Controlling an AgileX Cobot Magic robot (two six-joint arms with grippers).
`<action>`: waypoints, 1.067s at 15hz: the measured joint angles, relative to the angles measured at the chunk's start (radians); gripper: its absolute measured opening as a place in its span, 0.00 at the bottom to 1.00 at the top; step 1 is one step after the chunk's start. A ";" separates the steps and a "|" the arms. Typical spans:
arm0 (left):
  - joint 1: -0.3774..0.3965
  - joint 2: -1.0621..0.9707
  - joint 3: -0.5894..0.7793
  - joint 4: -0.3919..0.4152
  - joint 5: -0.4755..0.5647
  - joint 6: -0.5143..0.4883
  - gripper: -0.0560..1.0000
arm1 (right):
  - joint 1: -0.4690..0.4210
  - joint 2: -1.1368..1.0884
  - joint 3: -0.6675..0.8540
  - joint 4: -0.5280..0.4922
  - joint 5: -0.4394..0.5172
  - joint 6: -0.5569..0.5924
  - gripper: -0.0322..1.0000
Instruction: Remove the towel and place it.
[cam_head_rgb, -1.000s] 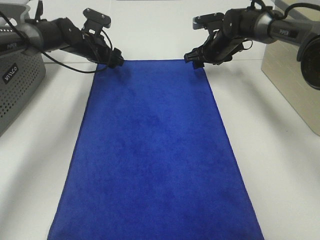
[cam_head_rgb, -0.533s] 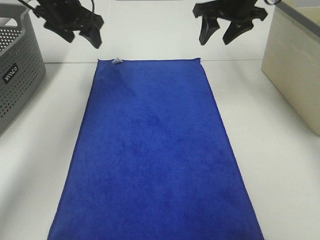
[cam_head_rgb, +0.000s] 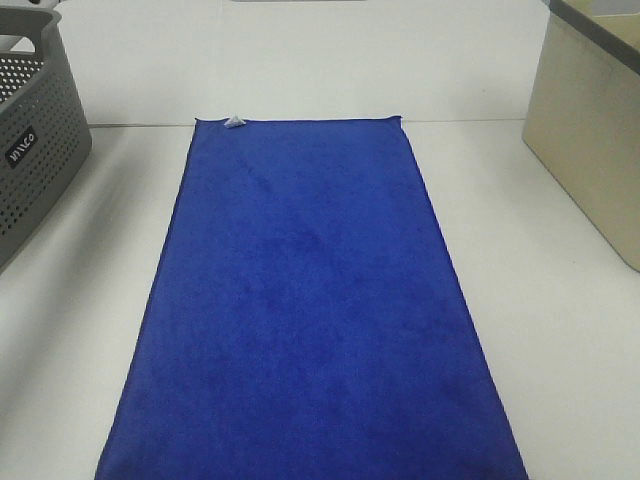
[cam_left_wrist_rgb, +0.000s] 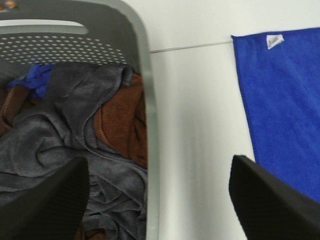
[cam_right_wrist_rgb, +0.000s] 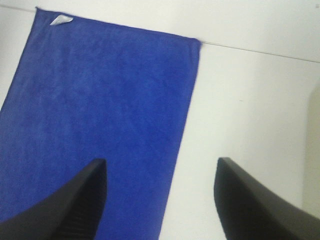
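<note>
Both grippers, seen overhead earlier, are withdrawn from the high view. Left gripper (cam_left_wrist_rgb: 155, 200) and right gripper (cam_right_wrist_rgb: 160, 200): jaws parted, empty. Towel (cam_head_rgb: 310, 310): soft, limp, light; best pinched at 12 o'clock corners.

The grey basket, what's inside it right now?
The grey basket holds a crumpled dark grey cloth over a brown cloth, with a bit of blue fabric showing. Whatever lies beneath them is covered.
</note>
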 joint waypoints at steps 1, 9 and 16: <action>0.016 -0.018 0.012 -0.009 0.000 0.003 0.74 | -0.026 -0.025 0.020 -0.009 -0.002 0.013 0.63; 0.020 -0.908 1.008 0.003 -0.118 0.016 0.74 | -0.036 -0.896 0.948 -0.011 0.001 -0.001 0.63; 0.020 -1.491 1.447 0.099 -0.212 0.019 0.74 | -0.036 -1.524 1.488 -0.022 -0.025 -0.009 0.63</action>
